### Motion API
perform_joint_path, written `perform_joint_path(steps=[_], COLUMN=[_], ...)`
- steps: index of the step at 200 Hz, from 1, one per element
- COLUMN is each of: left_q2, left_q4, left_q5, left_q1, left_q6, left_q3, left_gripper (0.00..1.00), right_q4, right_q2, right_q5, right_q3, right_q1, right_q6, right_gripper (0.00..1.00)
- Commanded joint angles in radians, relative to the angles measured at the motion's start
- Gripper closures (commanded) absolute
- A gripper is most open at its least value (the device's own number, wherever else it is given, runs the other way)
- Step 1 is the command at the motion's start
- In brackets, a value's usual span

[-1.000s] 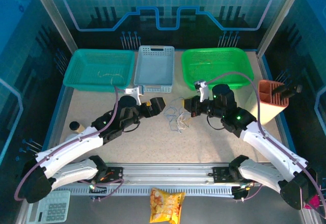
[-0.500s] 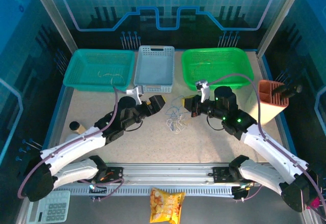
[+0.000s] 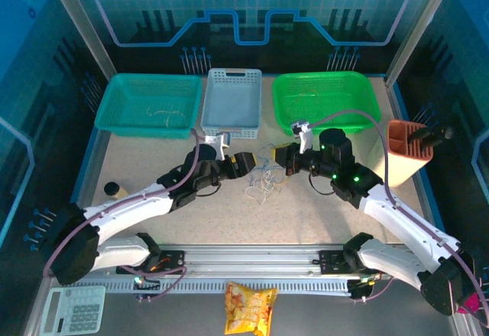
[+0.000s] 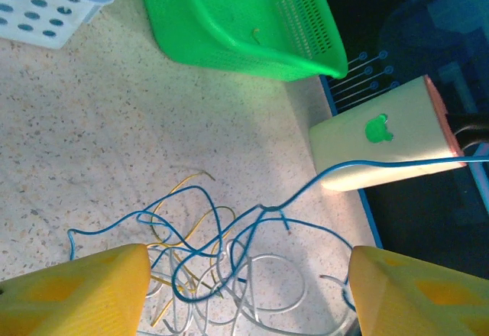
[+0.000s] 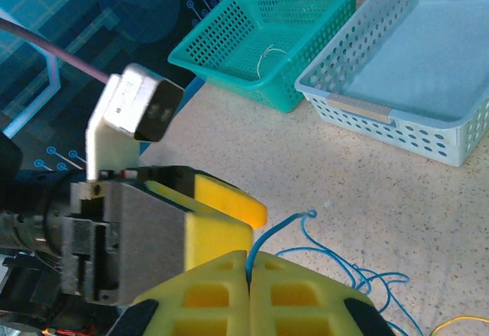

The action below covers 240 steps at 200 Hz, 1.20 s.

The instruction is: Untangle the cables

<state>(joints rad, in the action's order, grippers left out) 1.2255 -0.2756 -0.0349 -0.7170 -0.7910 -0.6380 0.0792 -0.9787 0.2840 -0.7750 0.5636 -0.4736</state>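
Note:
The cables (image 3: 262, 177) lie in a small loose clump of blue, white and yellow wire on the table between my two arms. In the left wrist view the clump (image 4: 229, 263) sits between my left gripper's (image 4: 248, 298) widely parted yellow fingers (image 4: 76, 294), which touch nothing. From above, that left gripper (image 3: 250, 166) is at the clump's left edge. My right gripper (image 5: 250, 275) is shut on a blue cable (image 5: 267, 237) that rises from between its pads. It stands at the clump's right side (image 3: 281, 159). The blue cable (image 4: 382, 166) runs raised toward the right.
At the back stand a teal basket (image 3: 149, 103) holding a thin wire, a pale blue basket (image 3: 231, 101) and a green basket (image 3: 325, 99). An orange-and-cream holder (image 3: 401, 153) is at right, a small cylinder (image 3: 114, 191) at left. A calculator (image 3: 72, 309) and snack bag (image 3: 250, 305) lie near the front rail.
My left arm has reached right until its gripper is over the clump, and its jaws have narrowed somewhat. The right gripper has stayed shut on the blue cable, almost in place.

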Motion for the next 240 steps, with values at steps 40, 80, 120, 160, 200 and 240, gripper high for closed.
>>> perform_joint_path(steps=[40,80,120,160,200,240], left_q2=[0.118,0.163,0.181,0.188,0.117,-0.015], left_q4=[-0.067,-0.088,-0.117,-0.123,-0.085,-0.038], left_q5=[-0.059,-0.066,-0.070,-0.082,-0.083,-0.099], left_q1=[-0.001,-0.004,-0.005,-0.005,-0.005,-0.003], left_q6=[0.082,0.095,0.108,0.124,0.148,0.176], left_q3=[-0.048,-0.066,-0.071,-0.083,-0.085,-0.095], left_gripper=[0.34,0.46,0.60,0.86,1.00,1.00], right_q4=[-0.024,-0.019,-0.022,-0.018,-0.010,-0.048], right_q2=[0.012,0.020,0.032,0.050,0.067,0.060], right_q5=[0.026,0.028,0.032,0.032,0.025,0.020], right_q3=[-0.024,-0.021,-0.010,0.008,0.057,0.161], right_q1=[-0.001,-0.002,-0.008,-0.027,-0.077,-0.145], right_q6=[-0.001,0.001,-0.002,-0.005,-0.002,-0.019], right_gripper=[1.00,1.00,1.00,1.00,1.00,1.00])
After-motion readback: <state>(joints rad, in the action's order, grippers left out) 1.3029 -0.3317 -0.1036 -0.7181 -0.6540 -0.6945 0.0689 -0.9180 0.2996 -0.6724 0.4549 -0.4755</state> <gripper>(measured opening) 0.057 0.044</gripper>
